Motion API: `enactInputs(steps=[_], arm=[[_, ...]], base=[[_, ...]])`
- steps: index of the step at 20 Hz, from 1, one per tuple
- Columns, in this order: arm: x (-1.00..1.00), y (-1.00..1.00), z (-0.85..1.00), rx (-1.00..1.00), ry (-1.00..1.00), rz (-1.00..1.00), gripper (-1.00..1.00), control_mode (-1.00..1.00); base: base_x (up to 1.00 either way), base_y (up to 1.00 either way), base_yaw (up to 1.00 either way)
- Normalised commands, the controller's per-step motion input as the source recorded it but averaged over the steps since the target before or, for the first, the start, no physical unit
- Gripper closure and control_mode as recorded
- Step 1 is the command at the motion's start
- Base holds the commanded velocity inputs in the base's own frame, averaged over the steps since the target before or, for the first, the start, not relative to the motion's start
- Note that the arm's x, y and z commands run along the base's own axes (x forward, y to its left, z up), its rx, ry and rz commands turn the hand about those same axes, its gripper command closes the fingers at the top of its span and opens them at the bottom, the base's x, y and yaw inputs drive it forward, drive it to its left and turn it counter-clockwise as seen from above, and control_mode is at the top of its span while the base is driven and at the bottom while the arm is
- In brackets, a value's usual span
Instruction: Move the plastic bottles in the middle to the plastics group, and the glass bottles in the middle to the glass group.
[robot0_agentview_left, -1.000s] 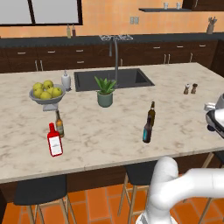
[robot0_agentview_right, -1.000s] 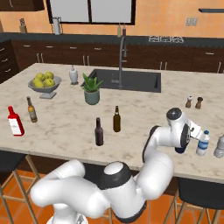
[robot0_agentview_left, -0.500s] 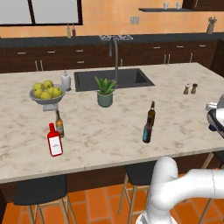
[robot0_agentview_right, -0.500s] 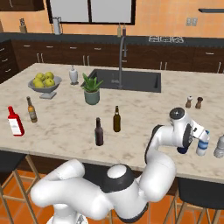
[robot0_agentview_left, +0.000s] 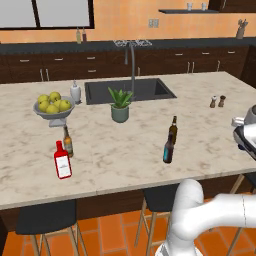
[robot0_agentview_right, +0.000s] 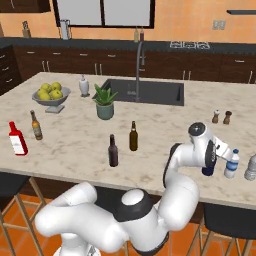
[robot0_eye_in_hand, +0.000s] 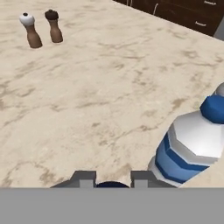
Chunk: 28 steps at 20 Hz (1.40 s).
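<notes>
My gripper (robot0_agentview_right: 210, 161) hangs over the counter's right end, open around the squat dark-blue plastic bottle (robot0_agentview_right: 208, 168); in the hand view its cap (robot0_eye_in_hand: 111, 184) sits between my fingertips (robot0_eye_in_hand: 83, 177). Right beside it stands a clear plastic bottle with a blue label and blue cap (robot0_eye_in_hand: 188, 144) (robot0_agentview_right: 231, 163), and another pale bottle (robot0_agentview_right: 250, 167) is at the edge. In the middle stand the near-black glass bottle (robot0_agentview_left: 168, 148) (robot0_agentview_right: 113, 151) and the amber one (robot0_agentview_left: 173, 130) (robot0_agentview_right: 133, 136). The red bottle (robot0_agentview_left: 62, 160) and the small brown bottle (robot0_agentview_left: 67, 141) stand at the left.
Salt and pepper shakers (robot0_eye_in_hand: 40, 28) (robot0_agentview_right: 221, 117) stand behind the plastics. A potted plant (robot0_agentview_left: 120, 105), a fruit bowl (robot0_agentview_left: 53, 106) and the sink (robot0_agentview_left: 130, 90) lie further back. Stools (robot0_agentview_left: 47, 220) stand under the front edge of the counter (robot0_agentview_left: 125, 172).
My hand has shifted slightly left and up from the dark-blue bottle, which now stands slightly closer to the clear plastic bottle. Everything else is where it was.
</notes>
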Motion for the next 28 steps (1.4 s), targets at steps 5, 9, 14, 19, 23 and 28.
enactInputs(steps=[5, 9, 14, 19, 23, 28], arm=[[-0.03, -0.01, -0.03, 0.0, -0.04, 0.0, -1.0, -1.0], [-0.07, 0.0, 0.2, 0.0, -0.01, 0.0, -1.0, -1.0], [-0.17, 0.05, 0.49, 0.0, -0.01, 0.0, -1.0, -1.0], [-0.5, 0.41, 0.52, 0.0, -0.06, 0.11, -1.0, -1.0], [-0.43, 0.81, 0.37, 0.0, -0.01, 0.24, -1.0, -1.0], [-0.24, 0.99, 0.23, 0.0, 0.04, 0.25, -1.0, -1.0]], base=[[0.0, 0.0, 0.0], [0.0, 0.0, 0.0], [0.0, 0.0, 0.0], [0.0, 0.0, 0.0], [0.0, 0.0, 0.0], [0.0, 0.0, 0.0]])
